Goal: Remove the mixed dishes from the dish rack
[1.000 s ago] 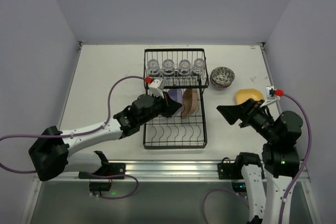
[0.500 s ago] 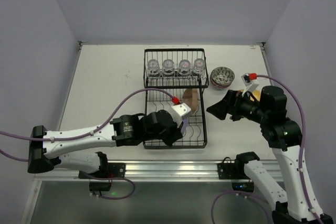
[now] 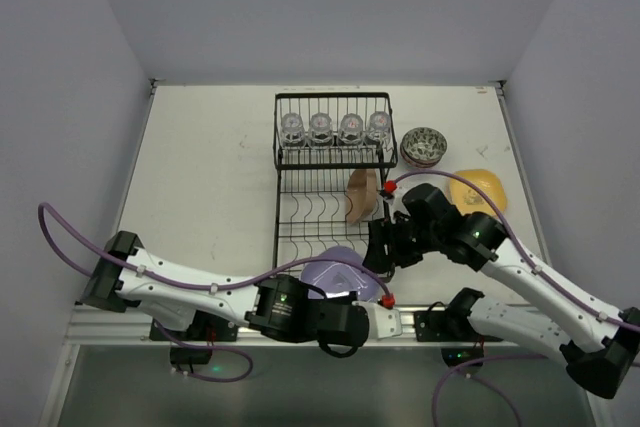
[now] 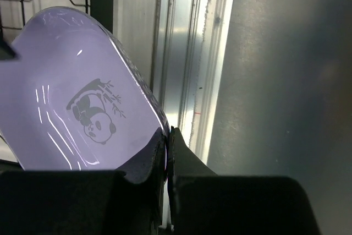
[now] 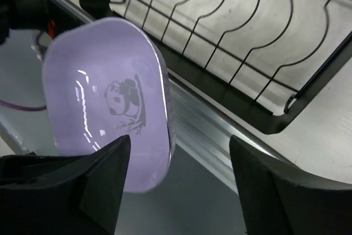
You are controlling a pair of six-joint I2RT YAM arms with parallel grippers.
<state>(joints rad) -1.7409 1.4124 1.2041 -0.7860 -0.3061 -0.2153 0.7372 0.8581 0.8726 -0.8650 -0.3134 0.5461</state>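
Purple plate (image 3: pixel 335 269), panda print face-up, hangs over the near end of the dish rack (image 3: pixel 276 217) and the alu rail (image 4: pixel 181 53) at the surface's (image 3: pixel 200 167) front edge, clear of the wires. Left claw (image 4: pixel 166 142) pinches it by one rim w/ both fingers pressed on the lip. That edge grip leaves most of the plate free, prob. so a second claw can get at it.

Right claw (image 5: pixel 180 152) hovers just beside the plate, fingers spread wide and not touching it. From the right wrist view the plate sits mostly beyond the left finger, which looks like the set-up for a hand-over from L arm to R arm, though that's a guess.

Rest of the load: tan plate (image 3: pixel 360 197) leans upright in the rack's lower dividers, far right side. Four glass cups (image 3: pixel 320 129) line the raised shelf at the back. Stacked bowls (image 3: pixel 424 145) and the yellow plate (image 3: pixel 480 185) lie on the surface right of the rack, i.e. already out. That suggests the right side is the drop zone and the purple plate is headed there.

Risk: a thin rim pinch on a glossy plate could slip if the R claw bumps it before closing.
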